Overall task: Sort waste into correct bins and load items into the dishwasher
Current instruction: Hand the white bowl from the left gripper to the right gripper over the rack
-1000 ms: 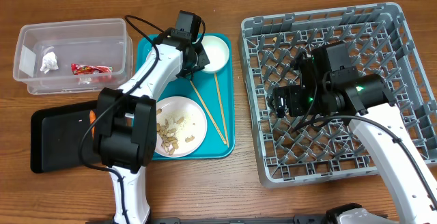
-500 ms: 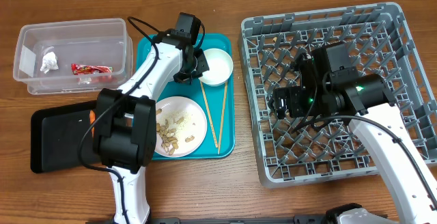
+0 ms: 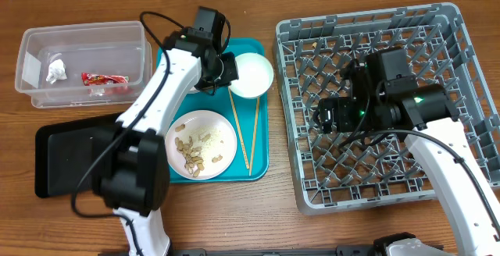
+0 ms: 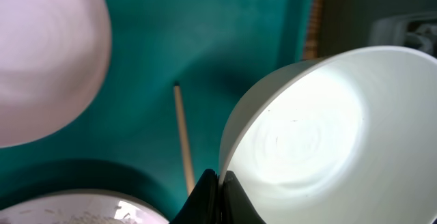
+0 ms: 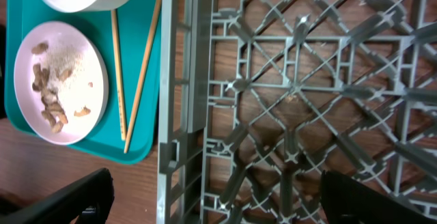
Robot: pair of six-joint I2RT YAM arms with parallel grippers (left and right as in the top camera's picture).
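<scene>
My left gripper (image 3: 224, 74) is shut on the rim of a white bowl (image 3: 252, 74) and holds it over the right edge of the teal tray (image 3: 262, 166). In the left wrist view the jaws (image 4: 217, 183) pinch the bowl's rim (image 4: 321, 128). A pale-pink dish (image 4: 41, 53) lies beyond. A white plate (image 3: 201, 144) holds peanut shells (image 3: 189, 153). Two chopsticks (image 3: 244, 131) lie on the tray. My right gripper (image 3: 332, 115) is open and empty over the grey dish rack (image 3: 391, 174); it also shows in the right wrist view (image 5: 225, 203).
A clear tub (image 3: 82, 33) at the far left holds a whitish scrap (image 3: 55, 71) and a red wrapper (image 3: 104, 78). A black tray (image 3: 66, 162) below it holds an orange carrot (image 3: 104, 132). The right wrist view shows the plate (image 5: 61, 80) and chopsticks (image 5: 117, 74).
My left gripper has lifted the white bowl at the tray's right edge. The chopsticks shifted and still lie in a V. The right arm moved slightly right.
</scene>
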